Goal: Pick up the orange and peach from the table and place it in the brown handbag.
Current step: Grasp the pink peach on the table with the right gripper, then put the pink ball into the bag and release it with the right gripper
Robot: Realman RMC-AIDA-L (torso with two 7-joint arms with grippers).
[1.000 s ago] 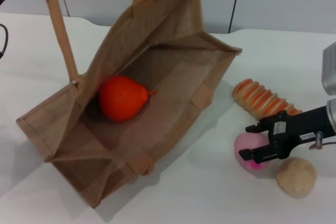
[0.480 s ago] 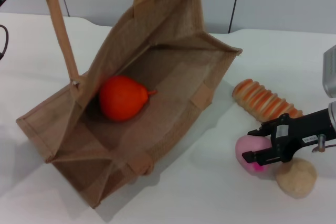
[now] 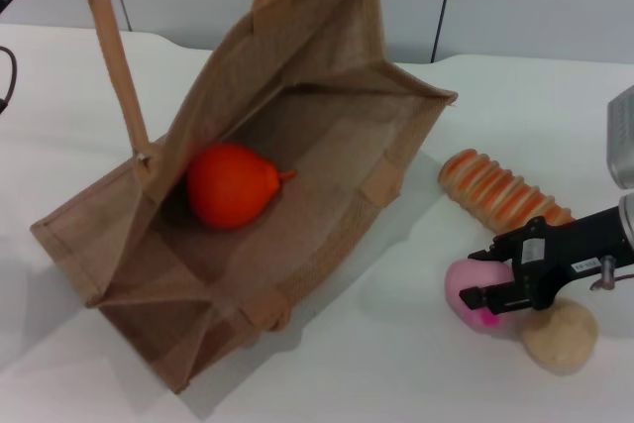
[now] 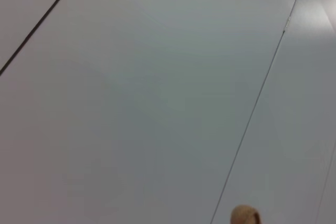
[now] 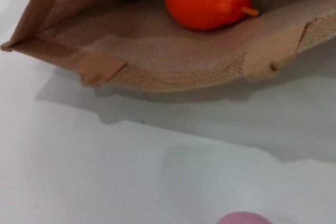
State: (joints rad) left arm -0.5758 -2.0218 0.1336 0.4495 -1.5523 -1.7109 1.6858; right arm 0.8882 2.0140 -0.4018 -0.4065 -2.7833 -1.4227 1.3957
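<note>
At the head view's lower right, the right gripper (image 3: 483,304) sits spread around the peach (image 3: 466,284) on the table (image 3: 376,364), seemingly not yet pinching. Round, smooth, likely light: grip across its middle. The orange (image 3: 231,184) lies inside the handbag (image 3: 327,235).

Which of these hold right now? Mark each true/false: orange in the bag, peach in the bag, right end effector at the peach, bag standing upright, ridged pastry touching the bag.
1. The orange lies inside the brown handbag. True.
2. The peach is in the bag too. False: it sits on the table, outside the bag.
3. The right end effector is at the peach. True; the head view shows its fingers open, one on either side of the fruit.
4. The bag stands upright. False: it lies on its side, mouth open.
5. The ridged orange pastry touches the bag. False: bare table separates them.
</note>
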